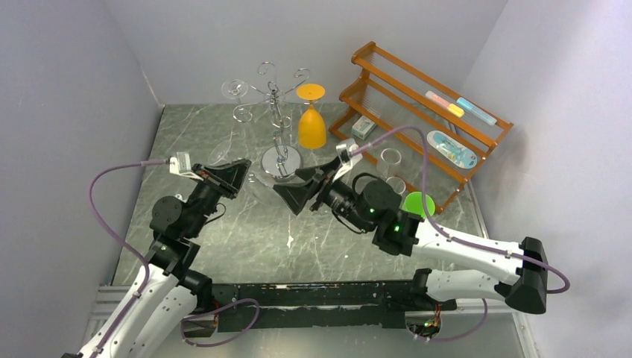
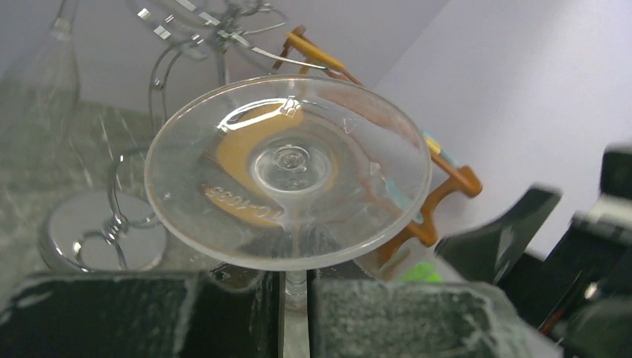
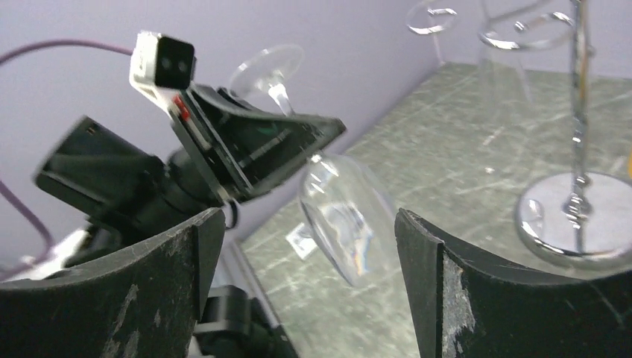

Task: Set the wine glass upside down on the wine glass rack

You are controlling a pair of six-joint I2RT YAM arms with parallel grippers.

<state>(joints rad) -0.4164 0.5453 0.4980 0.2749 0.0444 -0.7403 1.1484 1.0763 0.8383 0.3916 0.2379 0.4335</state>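
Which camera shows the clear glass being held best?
The right wrist view: the whole wine glass shows, stem in the left hand. The left wrist view shows only its foot and stem; the top view, a faint outline.

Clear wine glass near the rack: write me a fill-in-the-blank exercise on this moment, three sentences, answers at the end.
1. The left gripper is shut on the clear wine glass, holding it by its ____.
2. The right gripper is ____.
3. The tinted wine glass hanging upside down on the wine glass rack is ____ in colour.

Missing words: stem; open; orange.
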